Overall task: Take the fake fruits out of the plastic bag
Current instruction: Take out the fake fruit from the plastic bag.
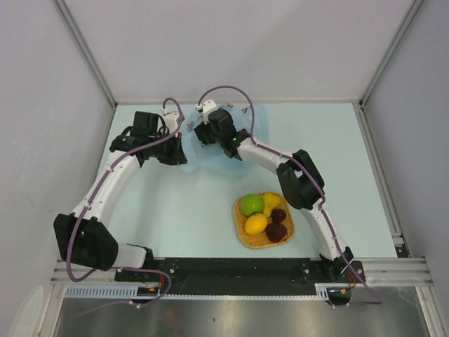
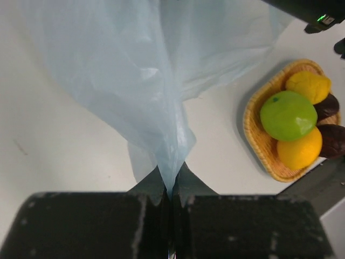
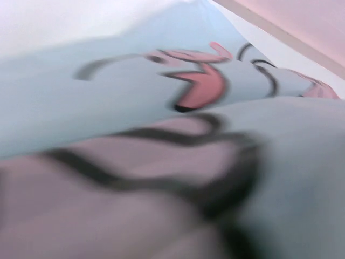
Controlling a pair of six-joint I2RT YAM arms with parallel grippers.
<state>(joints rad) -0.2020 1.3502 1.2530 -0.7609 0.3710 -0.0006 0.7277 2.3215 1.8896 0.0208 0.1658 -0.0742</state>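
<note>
The plastic bag is a thin light-blue film lying at the back middle of the table under both grippers. My left gripper is shut on a gathered edge of the plastic bag, which fans out from the closed jaws. In the top view the left gripper is at the bag's left edge. My right gripper is over the bag; its wrist view is filled by the bag's pink-and-dark print, and the fingers are hidden. The green fruit, lemon, yellow pear-like fruit and two dark red fruits lie in the tray.
The orange woven tray stands on the table in front of the bag, close to the right arm's elbow. Grey walls enclose the table on the left, back and right.
</note>
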